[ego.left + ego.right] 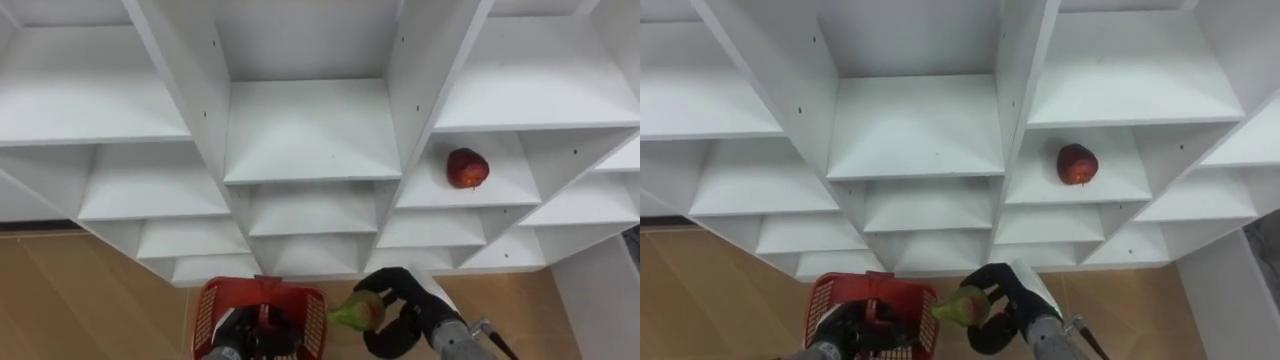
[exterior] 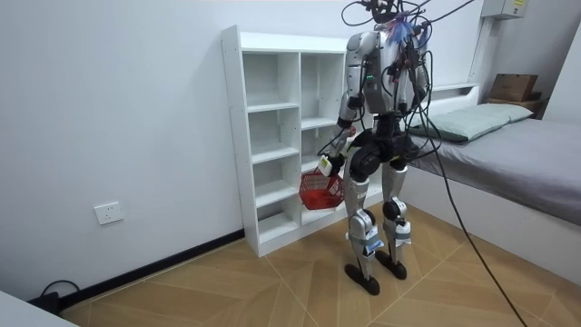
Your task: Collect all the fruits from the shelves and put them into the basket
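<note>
Plainly, the step in hand is the drop-off. The robot stands facing the white shelf unit [image 1: 310, 130], and its right hand [image 1: 408, 312] is curled round a green fruit [image 1: 358, 313], a pear by the look of it, gripped between thumb and fingers. The fruit sits at the near edge of the scene, just beside the right rim of the red basket [image 1: 207, 318], and as far as can be judged it is not yet over the opening.

The left hand [image 1: 248, 335] is closed round the basket's handle and carries it low, near the robot's body. In the room view the basket hangs in front of the lower shelves. The hand and handle hide the basket's floor, so it cannot be told whether it holds any fruit.

A red apple [image 1: 467, 168] lies alone on a shelf in the right column, farther back and well apart from both hands.

The next move probably calls for a short carry to the left, until the green fruit is above the basket's mouth. The fingers should then loosen gently while the left hand keeps the basket level. After that the apple remains to be fetched. The right hand would have to reach far and to the right, entering that compartment from the front, and close without nudging the apple, since a round fruit is likely to roll.
</note>
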Tool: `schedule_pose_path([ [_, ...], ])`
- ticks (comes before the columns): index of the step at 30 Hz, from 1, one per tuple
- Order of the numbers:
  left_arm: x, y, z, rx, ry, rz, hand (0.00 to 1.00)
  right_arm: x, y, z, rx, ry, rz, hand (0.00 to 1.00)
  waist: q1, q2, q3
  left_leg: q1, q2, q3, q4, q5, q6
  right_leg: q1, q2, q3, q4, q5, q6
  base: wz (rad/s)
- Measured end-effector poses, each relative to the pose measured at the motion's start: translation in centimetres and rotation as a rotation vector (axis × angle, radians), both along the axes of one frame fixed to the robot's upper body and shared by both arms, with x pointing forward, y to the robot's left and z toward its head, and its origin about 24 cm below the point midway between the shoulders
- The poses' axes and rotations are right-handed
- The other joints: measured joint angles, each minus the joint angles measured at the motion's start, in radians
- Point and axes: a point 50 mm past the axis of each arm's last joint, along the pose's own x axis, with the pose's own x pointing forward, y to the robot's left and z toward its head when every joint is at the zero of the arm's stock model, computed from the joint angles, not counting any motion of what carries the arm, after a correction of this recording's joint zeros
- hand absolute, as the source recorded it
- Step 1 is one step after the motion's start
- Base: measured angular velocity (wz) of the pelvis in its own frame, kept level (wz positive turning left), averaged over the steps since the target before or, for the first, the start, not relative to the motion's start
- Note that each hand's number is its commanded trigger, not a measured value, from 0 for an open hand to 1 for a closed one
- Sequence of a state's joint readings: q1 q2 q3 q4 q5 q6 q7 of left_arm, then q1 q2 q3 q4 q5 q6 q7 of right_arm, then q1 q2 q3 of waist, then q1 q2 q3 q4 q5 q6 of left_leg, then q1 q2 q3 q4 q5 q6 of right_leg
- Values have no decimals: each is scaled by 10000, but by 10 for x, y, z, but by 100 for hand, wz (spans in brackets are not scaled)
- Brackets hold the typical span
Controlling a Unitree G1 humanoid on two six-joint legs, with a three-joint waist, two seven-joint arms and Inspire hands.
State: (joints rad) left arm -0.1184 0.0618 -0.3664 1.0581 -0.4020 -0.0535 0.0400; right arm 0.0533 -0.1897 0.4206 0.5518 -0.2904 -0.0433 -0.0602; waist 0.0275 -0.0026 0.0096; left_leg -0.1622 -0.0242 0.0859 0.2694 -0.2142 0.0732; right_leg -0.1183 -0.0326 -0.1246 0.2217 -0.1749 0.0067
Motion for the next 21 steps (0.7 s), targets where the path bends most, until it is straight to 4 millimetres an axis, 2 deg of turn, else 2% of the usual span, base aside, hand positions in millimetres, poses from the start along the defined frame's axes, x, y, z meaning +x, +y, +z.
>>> schedule_pose_path([
  [11, 3, 0, 2, 36, -320, -46, 100, -1, 4, -2, -310, -200, 285, 100, 1, 13, 29, 116, -2, 2, -34, 2, -1, 110, 0, -4, -17, 0, 0, 0],
  [13, 3, -1, 2, 40, -338, -148, 100, -1, 3, -4, -402, -77, 271, 100, 5, 36, 61, 124, -3, 1, -77, 2, -1, 106, 1, -4, -16, 0, 0, 0],
  [21, 1, -4, 1, 62, -303, -412, 100, -4, 2, -8, -457, 97, 229, 100, 16, 42, 66, 69, 1, 40, -134, 7, -7, -20, 5, -2, -13, 0, 0, -1],
])
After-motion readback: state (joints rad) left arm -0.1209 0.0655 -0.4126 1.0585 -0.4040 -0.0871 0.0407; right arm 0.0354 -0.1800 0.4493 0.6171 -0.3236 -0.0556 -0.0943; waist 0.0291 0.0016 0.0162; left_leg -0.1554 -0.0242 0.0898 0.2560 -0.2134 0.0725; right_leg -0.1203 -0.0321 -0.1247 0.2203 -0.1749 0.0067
